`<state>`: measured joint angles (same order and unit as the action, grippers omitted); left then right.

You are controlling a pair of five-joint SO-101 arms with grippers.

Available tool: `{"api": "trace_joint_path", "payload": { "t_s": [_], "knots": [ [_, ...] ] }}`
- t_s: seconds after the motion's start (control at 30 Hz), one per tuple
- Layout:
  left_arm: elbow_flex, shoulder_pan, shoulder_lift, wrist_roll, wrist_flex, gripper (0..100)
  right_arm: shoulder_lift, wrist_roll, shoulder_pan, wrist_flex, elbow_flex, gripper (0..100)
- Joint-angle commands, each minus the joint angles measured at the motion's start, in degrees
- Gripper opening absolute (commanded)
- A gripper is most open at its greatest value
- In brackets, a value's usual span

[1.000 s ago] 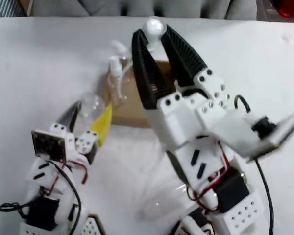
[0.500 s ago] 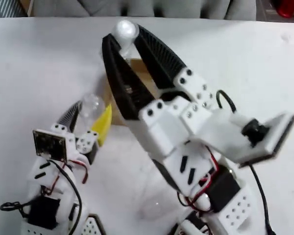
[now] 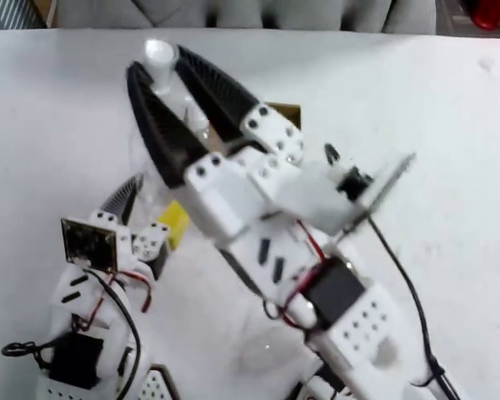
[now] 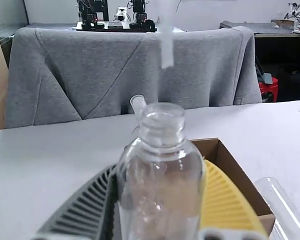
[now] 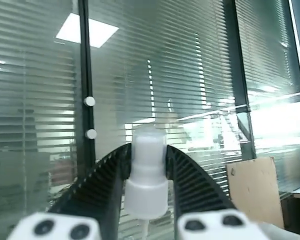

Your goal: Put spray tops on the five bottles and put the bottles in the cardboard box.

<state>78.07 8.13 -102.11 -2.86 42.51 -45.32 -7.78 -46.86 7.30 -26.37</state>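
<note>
The right hand [image 3: 160,65] pinches the spray top [image 5: 147,180], its tube [image 4: 166,47] hanging plumb just above the open-necked bottle [image 4: 160,175] — gripped upright in the left hand [image 3: 154,200].

a: how were the cameras set?
b: high one looked down from well above the cardboard box [image 3: 285,111]. left wrist faced level across that box [image 4: 236,173], sharing it.
a: right wrist?
b: tilted upward, away from the box.

A white table [image 3: 58,92] fronts a grey sofa back [image 4: 90,75]; a red object [image 3: 493,12] sits beyond; slatted blinds [image 5: 35,75] cover glass.
</note>
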Motion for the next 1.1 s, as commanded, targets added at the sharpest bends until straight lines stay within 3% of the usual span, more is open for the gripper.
{"api": "trace_joint_path", "payload": {
  "t_s": [0.0,0.83,1.07],
  "knots": [
    [-0.88,0.66,-1.01,0.18,0.44,2,2.59,0.35,2.42,3.21,0.70,1.5],
    [-0.79,0.13,-1.01,0.18,0.44,2,4.62,0.97,4.35,-2.51,0.70,1.5],
    [-0.79,0.13,-1.01,0.18,0.44,2,4.53,6.42,2.24,-9.19,1.05,1.5]
  ]
}}
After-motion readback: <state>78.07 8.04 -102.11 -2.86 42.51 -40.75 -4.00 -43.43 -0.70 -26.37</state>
